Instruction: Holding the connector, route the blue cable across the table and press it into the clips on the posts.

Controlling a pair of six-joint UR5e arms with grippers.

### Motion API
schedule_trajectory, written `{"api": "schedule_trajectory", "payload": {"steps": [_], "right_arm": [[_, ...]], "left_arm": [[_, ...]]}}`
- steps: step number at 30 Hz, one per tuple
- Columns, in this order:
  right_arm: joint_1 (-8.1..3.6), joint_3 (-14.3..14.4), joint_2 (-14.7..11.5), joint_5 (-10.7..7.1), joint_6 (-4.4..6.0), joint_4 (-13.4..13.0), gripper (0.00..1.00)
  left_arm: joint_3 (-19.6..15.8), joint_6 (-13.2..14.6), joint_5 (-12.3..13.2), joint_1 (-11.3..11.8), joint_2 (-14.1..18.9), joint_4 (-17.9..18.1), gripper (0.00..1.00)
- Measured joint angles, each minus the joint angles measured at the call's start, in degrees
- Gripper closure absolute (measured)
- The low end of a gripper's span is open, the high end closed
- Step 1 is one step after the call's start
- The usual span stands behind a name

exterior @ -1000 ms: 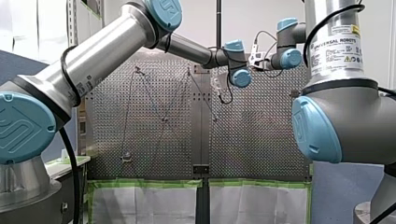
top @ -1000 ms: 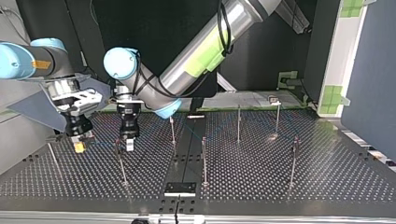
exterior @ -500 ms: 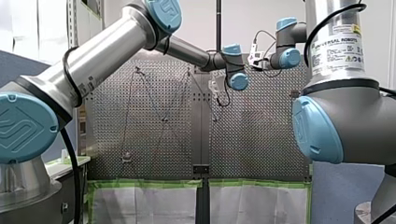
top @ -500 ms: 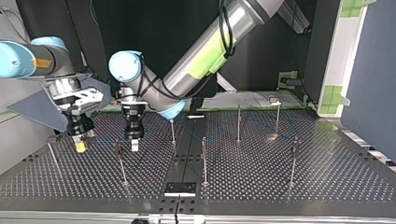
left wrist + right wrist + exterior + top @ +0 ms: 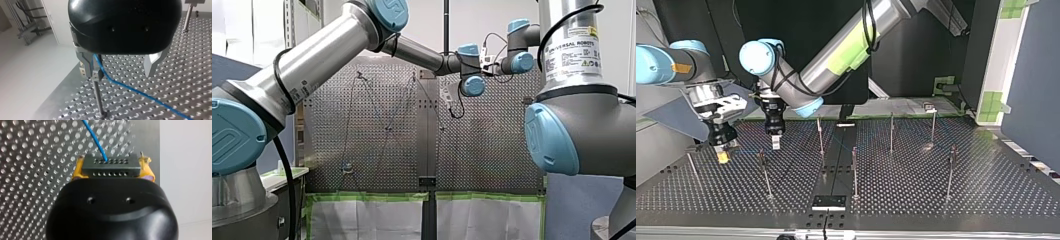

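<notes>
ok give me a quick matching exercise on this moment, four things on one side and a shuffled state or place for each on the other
Things
1. connector
2. blue cable
3. left end effector
4. post

States or places
a. open, metal fingers apart
b. upright on the perforated table, beside one metal finger
c. black, clamped between yellow pads
d. leaves a hole in the connector's face

Pairs: 1-c, 2-d, 3-a, 4-b
</notes>
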Motion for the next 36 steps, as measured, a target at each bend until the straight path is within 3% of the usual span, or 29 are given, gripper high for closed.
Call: {"api": "schedule_trajectory", "payload": {"steps": [12,24,36], "right_arm": [[0.0,0.0,0.0,0.0,0.0,0.0,1.0],[0.0,0.0,0.0,0.0,0.0,0.0,1.0],[0.0,0.0,0.0,0.0,0.0,0.0,1.0]], "left_arm": [[-4.9,-5.3,-5.6,-1.5,2.3,-4.5,0.0],[-11.4,-5.9,-8.7,-3.6,8.7,1.2,0.0],[-17.1,-7.3,-13.6,-5.2,14.4,6.9,0.0]]}}
